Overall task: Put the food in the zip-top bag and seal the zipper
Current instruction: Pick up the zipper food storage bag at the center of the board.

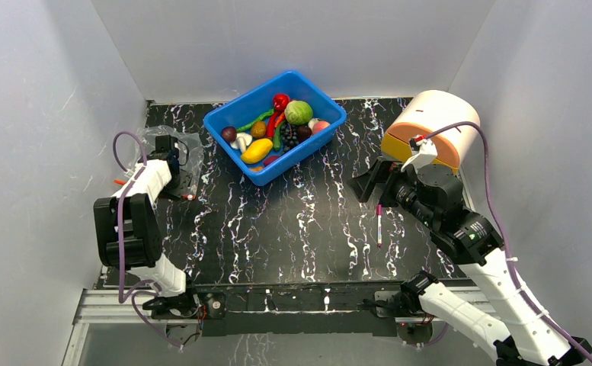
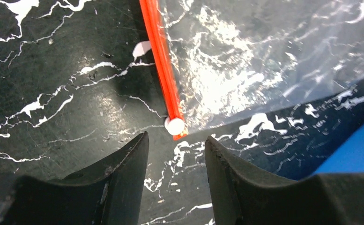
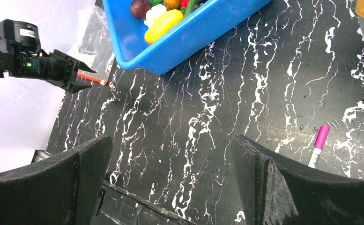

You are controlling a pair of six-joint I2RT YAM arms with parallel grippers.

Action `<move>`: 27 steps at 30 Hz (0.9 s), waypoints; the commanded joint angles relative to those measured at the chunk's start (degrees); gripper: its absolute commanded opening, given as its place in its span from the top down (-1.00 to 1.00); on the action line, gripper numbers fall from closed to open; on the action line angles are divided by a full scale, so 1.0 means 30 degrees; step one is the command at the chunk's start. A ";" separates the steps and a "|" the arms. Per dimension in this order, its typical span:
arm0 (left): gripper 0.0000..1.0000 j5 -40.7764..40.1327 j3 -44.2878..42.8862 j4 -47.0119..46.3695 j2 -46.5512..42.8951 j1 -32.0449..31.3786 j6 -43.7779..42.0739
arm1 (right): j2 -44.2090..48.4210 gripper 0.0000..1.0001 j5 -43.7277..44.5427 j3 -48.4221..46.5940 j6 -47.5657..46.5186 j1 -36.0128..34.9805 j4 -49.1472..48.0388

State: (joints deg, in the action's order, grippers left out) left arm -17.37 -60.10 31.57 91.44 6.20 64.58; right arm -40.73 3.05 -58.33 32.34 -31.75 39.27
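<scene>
A: What sits where on the black marbled surface (image 1: 300, 229)?

B: The blue tub (image 1: 296, 158) stands at the back middle with all the food (image 1: 277, 126) heaped inside. The zip-top bag (image 2: 264, 56) lies flat just left of the tub, and I see nothing in it.

A: And the tools?

B: The right tool (image 3: 173, 138) hangs wide open and empty over the middle, with a pink-capped pen (image 3: 318, 145) on the surface nearby. The left tool (image 2: 176, 140) is low at the bag's corner, its jaws partly parted with nothing between them.

A: How will things handle?

B: I judge the bag film thin, limp and slippery, so it would crumple in a pinch. The toy pieces look light and hard, and the round ones may roll. The red-orange zipper (image 2: 163, 70) looks stiffer, so grip there, near its small white end (image 2: 174, 125), just ahead of the jaws.
</scene>
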 commanded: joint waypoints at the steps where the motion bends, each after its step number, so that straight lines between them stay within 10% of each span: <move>1: 0.09 -0.0135 0.0349 -0.0743 0.0669 0.0571 0.0002 | 0.0362 -0.96 0.0204 -0.0530 -0.0382 0.0065 -0.0491; 20: 0.09 0.0078 -0.0576 -0.1009 0.3735 0.1241 -0.0822 | 0.0524 -0.96 0.0027 -0.0509 -0.0056 0.0072 -0.0437; 27: 0.47 0.0131 -0.0614 -0.0064 0.4289 0.1218 -0.0579 | 0.0554 -0.96 0.0097 -0.0590 -0.0056 0.0073 -0.0432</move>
State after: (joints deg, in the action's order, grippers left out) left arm -17.43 -61.98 30.85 100.97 9.39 61.78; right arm -39.72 3.03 -58.33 32.03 -31.75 39.46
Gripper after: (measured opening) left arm 0.328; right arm 0.980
